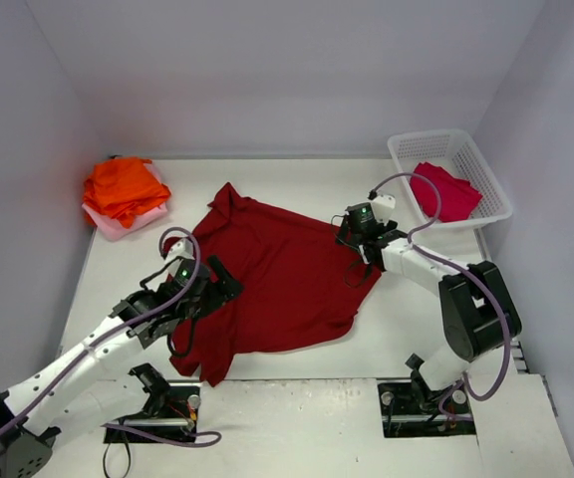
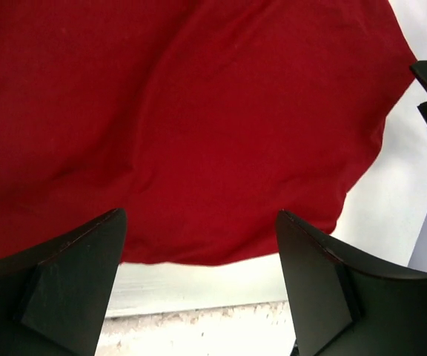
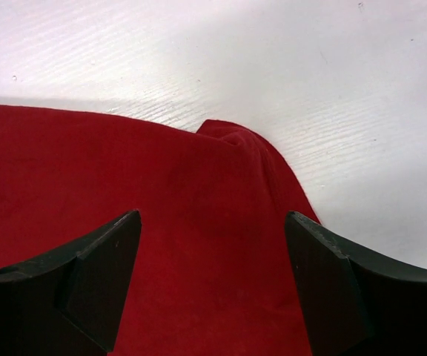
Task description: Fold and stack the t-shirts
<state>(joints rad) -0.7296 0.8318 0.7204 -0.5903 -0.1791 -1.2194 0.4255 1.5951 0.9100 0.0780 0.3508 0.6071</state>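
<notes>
Nearest to us, at the near edge of the white table [image 1: 417, 334], the left arm reaches in from the lower left. Its left gripper [image 1: 223, 279] hangs over the left part of the dark red t-shirt [image 1: 287, 289]. In the left wrist view, the left gripper [image 2: 199, 222] has its jaws spread wide with nothing between them. The dark red t-shirt [image 2: 199, 111] lies below the fingers and fills most of that view. Its curved edge runs between the fingers, and bare table [image 2: 199, 289] shows beyond it.

The dark red t-shirt lies open and rumpled across the middle of the table, not folded. One corner points toward the far left, and a bunched flap trails toward the near edge by the left arm.

Further in, the right arm bends in from the right. Its right gripper [image 1: 353, 242] is over the shirt's right edge. In the right wrist view, the right gripper [image 3: 212, 219] also has its jaws wide apart and empty. The red cloth [image 3: 161, 193] is beneath them, and a small peak of fabric rises against the table [image 3: 273, 59].

Farthest away on the left, the orange t-shirts [image 1: 123, 187] are piled on a pale pink t-shirt [image 1: 120, 228] in the far left corner. At the far right, a white lattice basket [image 1: 397, 149] holds a crimson t-shirt [image 1: 444, 191], well apart from the spread shirt.
</notes>
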